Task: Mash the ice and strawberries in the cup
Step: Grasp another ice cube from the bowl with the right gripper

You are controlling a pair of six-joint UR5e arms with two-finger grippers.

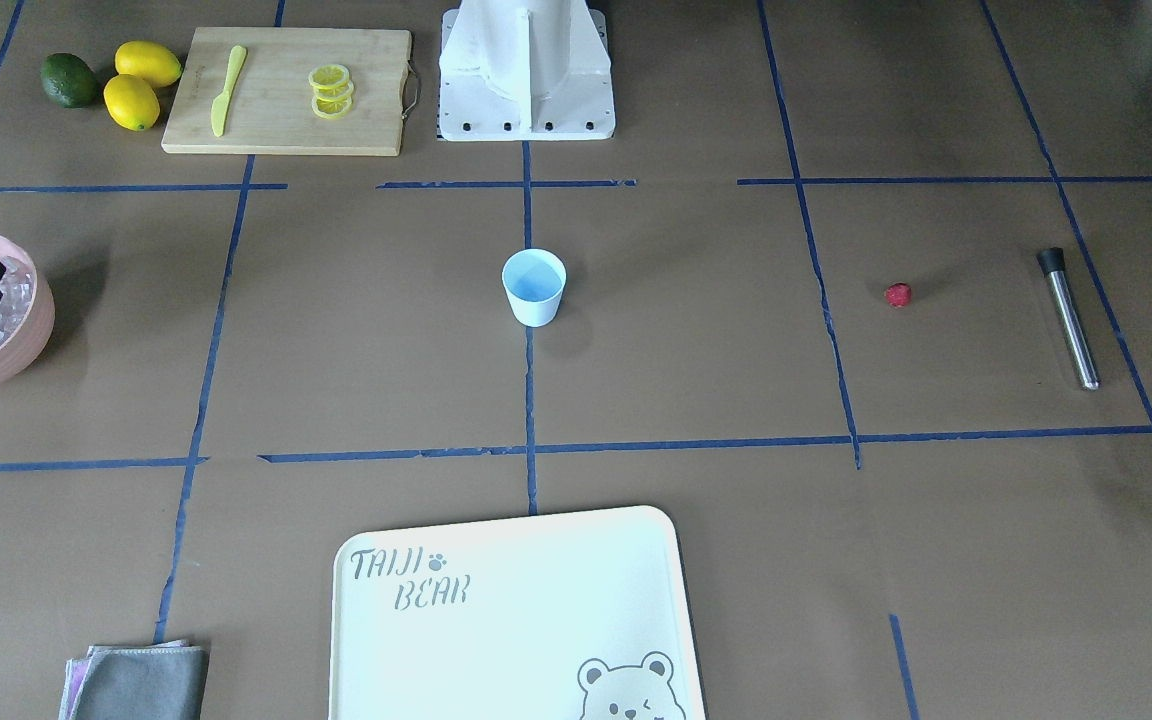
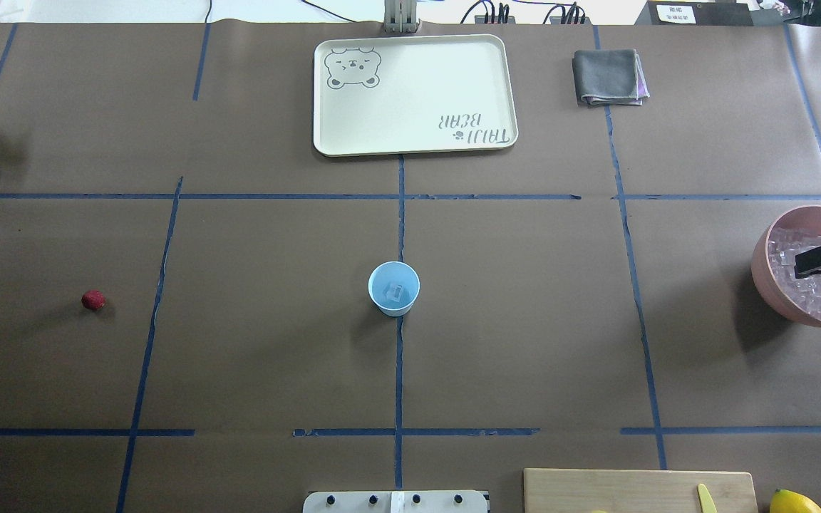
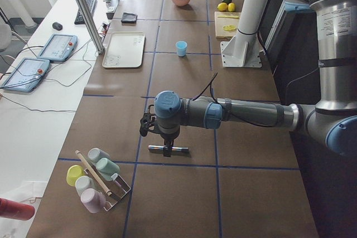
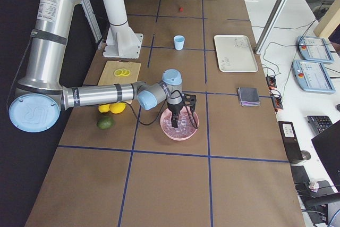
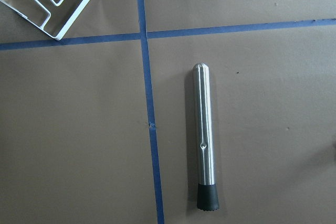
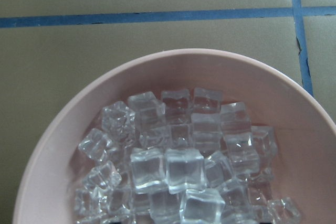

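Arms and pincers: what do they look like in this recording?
The left arm and right arm are silver-grey tubes with pale-blue round joint caps; a right-arm cap is marked UR. Black cables loop near each wrist. The left pincer and right pincer are black.

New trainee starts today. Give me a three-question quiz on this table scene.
1. True or false: the strawberry lies inside the cup.
2. The right gripper hangs over: A) the tray, B) the pink bowl, C) the cutting board.
3. Fill in: the cup holds one ___ cube.
Key: 1 false, it lies on the table; 2 B; 3 ice.
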